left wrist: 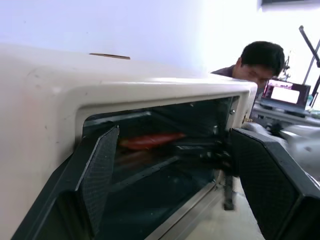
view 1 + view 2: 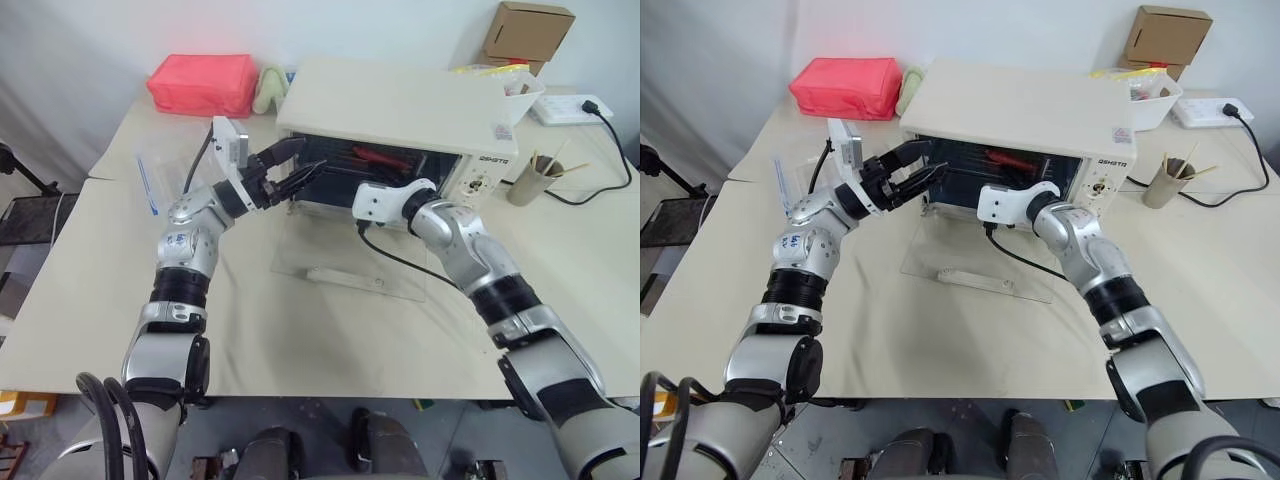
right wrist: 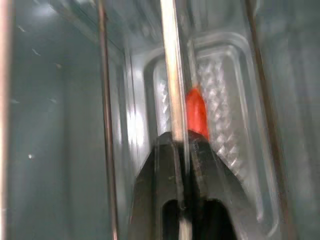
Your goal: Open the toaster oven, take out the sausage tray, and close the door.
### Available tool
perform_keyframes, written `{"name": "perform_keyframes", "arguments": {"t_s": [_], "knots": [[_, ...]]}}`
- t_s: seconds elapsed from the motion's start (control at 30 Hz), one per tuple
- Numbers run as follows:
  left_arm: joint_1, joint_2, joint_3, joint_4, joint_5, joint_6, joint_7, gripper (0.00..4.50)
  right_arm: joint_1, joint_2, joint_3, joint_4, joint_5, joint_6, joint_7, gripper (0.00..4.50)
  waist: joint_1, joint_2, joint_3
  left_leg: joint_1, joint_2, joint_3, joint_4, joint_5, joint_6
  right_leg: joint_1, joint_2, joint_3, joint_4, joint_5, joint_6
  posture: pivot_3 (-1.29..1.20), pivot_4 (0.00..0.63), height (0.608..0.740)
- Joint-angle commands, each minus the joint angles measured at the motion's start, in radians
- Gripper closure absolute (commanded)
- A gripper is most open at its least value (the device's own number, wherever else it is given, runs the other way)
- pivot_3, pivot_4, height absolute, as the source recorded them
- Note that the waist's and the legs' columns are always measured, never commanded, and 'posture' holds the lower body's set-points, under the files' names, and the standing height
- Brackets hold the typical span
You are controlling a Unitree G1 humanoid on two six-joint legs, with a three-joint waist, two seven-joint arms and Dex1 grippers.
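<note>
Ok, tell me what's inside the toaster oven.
Inside the toaster oven: the sausage tray with one red sausage, and the right hand shut on the tray's front rim. The tray's near part is hidden behind that hand.

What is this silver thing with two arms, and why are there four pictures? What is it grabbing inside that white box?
It is a robot with two arms. Each arm ends in an end effector with two black fingers. Two pictures come from cameras on its head, looking down at the table. The other two come from small cameras on its wrists.

The white box is a toaster oven. Its glass door lies folded down, open. The right end effector reaches inside and is shut on the thin rim of the sausage tray, with a red sausage lying on it. The left end effector is open at the oven's mouth, holding nothing.

Also on the table: a pink box and a cup of sticks.
</note>
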Motion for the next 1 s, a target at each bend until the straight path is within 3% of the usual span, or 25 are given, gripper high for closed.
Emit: {"name": "perform_keyframes", "arguments": {"t_s": [0.03,0.33,0.57,0.7,0.87,1.0], "knots": [[-0.02,0.005,0.025,0.042,0.002,-0.012,-0.013,0.74,0.072,-0.039,-0.045,-0.214,0.021,0.001,0.054,4.5,0.0,0.0,0.0,0.0,0.0,0.0,0.0,0.0,0.0,0.0,0.0,0.0,0.0,0.0,0.0,0.0,0.15,0.74],[-0.001,0.002,0.03,0.048,-0.001,0.07,-0.023,0.74,0.391,-0.086,-0.126,-0.648,0.025,0.114,0.191,4.5,0.028,0.0,0.0,-0.001,0.0,0.001,0.001,0.001,0.0,-0.001,0.001,0.002,-0.001,0.0,0.0,0.0,0.15,0.74],[0.017,0.033,0.05,0.058,-0.013,0.126,-0.073,0.74,0.497,-0.116,-0.192,-0.793,0.036,0.127,0.249,4.5,0.028,-0.001,0.0,0.0,0.0,0.002,0.002,0.001,-0.001,-0.001,0.003,0.004,0.0,0.0,0.0,0.0,0.15,0.74],[0.098,0.091,0.059,-0.074,-0.07,0.322,-0.108,0.74,0.582,-0.129,-0.203,-0.877,0.043,0.124,0.279,4.5,0.026,-0.001,0.0,0.001,0.001,0.002,0.002,0.001,-0.001,0.0,0.003,0.004,0.001,0.0,0.0,0.0,0.15,0.74],[0.216,0.198,0.101,-0.259,-0.156,0.675,-0.008,0.74,0.633,-0.137,-0.212,-0.917,0.04,0.085,0.285,4.5,0.023,-0.002,0.001,0.001,0.001,0.002,0.002,0.001,-0.001,-0.001,0.003,0.005,0.001,0.0,0.0,0.0,0.15,0.74],[0.225,0.238,0.166,-0.346,-0.262,1.01,0.116,0.74,0.615,-0.137,-0.199,-0.872,0.017,0.065,0.272,4.5,0.029,-0.002,0.001,0.002,0.001,0.001,0.004,0.002,-0.001,0.0,0.003,0.007,0.003,0.0,0.0,0.0,0.15,0.74]]}}
